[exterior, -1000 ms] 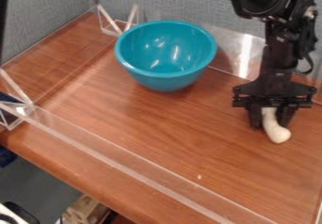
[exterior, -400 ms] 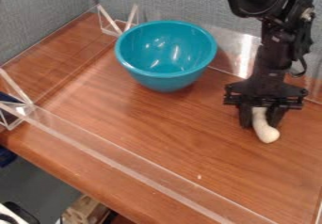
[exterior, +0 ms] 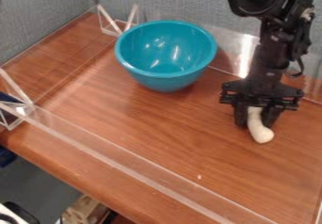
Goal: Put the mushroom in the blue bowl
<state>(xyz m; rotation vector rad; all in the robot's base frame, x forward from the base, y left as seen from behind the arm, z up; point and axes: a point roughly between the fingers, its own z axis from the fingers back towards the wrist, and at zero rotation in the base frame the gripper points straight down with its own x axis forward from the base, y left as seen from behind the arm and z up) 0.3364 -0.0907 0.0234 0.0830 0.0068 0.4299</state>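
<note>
Here the fingers [exterior: 261,112] are clenched on the mushroom [exterior: 262,129] at the right of the frame, its pale stem poking out below, low over the counter [exterior: 138,124]. The bowl [exterior: 165,55] sits well apart, upper centre. The hold looks shallow; a quick lift could drop the mushroom.

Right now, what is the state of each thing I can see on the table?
hand: pointing down, shut on the mushroom.
mushroom: held in the hand, cream stem hanging out below, low over the table, not in the bowl.
blue bowl: upright, empty, standing apart from the hand.
</note>
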